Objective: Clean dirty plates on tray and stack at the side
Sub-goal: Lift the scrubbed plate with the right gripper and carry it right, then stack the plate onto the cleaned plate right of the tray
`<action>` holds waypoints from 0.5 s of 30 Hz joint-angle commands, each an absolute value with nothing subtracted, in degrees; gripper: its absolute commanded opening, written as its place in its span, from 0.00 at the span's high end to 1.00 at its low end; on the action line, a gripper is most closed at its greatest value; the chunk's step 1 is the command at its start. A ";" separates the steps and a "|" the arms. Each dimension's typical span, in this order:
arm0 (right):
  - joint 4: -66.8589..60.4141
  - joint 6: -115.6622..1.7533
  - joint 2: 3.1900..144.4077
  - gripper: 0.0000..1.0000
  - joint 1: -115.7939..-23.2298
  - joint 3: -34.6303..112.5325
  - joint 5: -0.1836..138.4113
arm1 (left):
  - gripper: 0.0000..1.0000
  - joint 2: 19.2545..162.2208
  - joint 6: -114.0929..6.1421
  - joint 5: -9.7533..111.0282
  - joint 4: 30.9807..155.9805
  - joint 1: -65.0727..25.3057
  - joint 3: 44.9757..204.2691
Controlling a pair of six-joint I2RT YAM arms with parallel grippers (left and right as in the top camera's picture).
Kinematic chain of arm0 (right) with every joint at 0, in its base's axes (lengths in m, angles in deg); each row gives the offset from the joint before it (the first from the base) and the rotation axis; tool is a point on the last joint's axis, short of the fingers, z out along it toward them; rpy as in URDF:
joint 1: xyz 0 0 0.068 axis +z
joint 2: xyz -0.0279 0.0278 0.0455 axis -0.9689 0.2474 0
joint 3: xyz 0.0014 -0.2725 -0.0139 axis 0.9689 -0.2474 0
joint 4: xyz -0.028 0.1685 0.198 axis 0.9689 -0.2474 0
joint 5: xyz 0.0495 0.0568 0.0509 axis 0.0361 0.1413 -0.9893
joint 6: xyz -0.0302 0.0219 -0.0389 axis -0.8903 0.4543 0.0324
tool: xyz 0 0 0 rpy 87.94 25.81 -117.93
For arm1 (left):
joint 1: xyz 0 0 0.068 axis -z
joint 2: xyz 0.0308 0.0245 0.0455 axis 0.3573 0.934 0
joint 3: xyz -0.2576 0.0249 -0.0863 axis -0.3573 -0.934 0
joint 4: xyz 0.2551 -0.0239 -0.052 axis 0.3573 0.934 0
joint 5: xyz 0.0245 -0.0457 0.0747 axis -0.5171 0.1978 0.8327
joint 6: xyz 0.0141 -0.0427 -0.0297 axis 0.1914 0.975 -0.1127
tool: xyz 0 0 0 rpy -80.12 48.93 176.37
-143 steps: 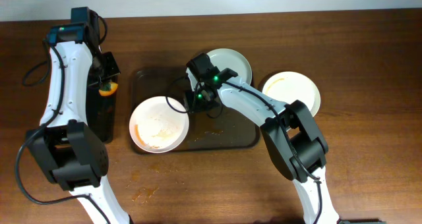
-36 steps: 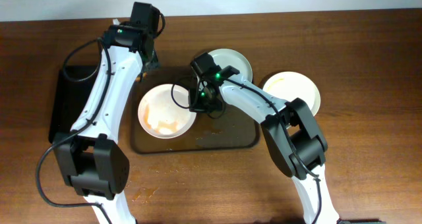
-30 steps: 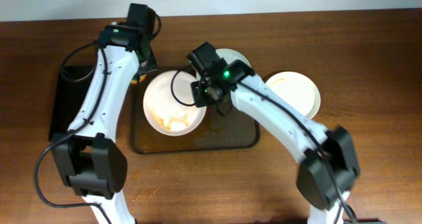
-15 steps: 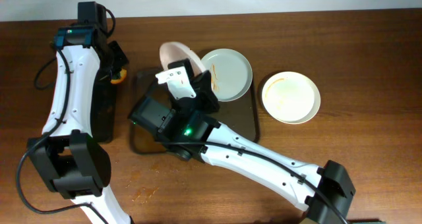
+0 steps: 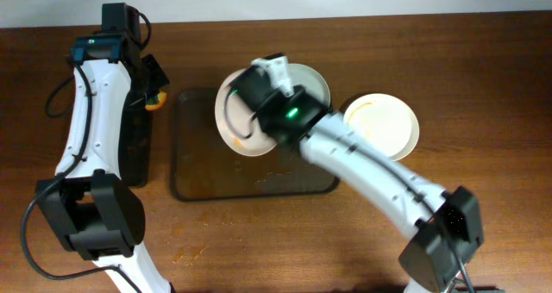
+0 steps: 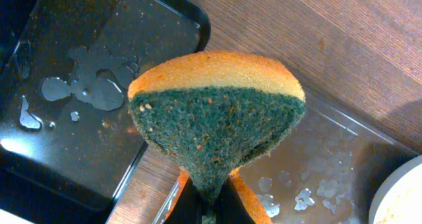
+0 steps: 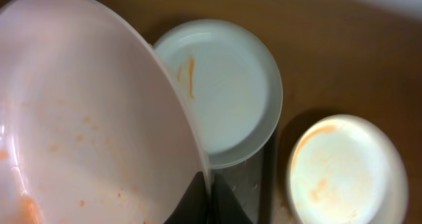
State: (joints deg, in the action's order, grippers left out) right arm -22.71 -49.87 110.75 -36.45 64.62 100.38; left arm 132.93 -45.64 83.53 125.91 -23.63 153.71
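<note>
My right gripper (image 5: 272, 126) is shut on the right rim of a white plate (image 5: 237, 121) smeared with orange and holds it tilted above the dark tray (image 5: 207, 181). In the right wrist view the plate (image 7: 86, 118) fills the left, with the fingers (image 7: 212, 201) pinching its edge. A pale green plate (image 5: 309, 84) with an orange streak lies at the tray's back right corner. My left gripper (image 5: 152, 98) is shut on an orange and green sponge (image 6: 217, 118) between the black side tray and the dark tray.
A white plate (image 5: 384, 125) with orange smears lies on the table to the right of the tray (image 7: 343, 171). A black side tray (image 5: 134, 155) with water drops (image 6: 79, 92) stands at the left. Crumbs and drops lie on the tray floor (image 5: 276, 177).
My right arm has swung back and to the right, and the plate has come from the tray's front left corner to over its back middle. The left arm has stayed still.
</note>
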 commanded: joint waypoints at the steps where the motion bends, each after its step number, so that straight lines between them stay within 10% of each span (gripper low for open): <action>1: -25.18 -49.61 110.00 0.96 -49.70 65.28 73.89 | 1.00 132.58 -46.45 83.18 125.93 -23.72 153.39; 8: -31.41 -49.61 111.71 0.96 -77.13 59.18 71.38 | 0.99 132.58 -46.42 83.18 125.73 -23.72 153.39; 15: -23.98 -49.39 112.37 0.96 -84.98 45.15 71.62 | 0.99 132.58 -46.42 83.18 125.73 -23.72 153.39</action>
State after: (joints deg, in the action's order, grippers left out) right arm -24.85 -49.85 112.04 -83.95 47.09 72.27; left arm 132.93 -45.64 83.53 125.88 -23.63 153.71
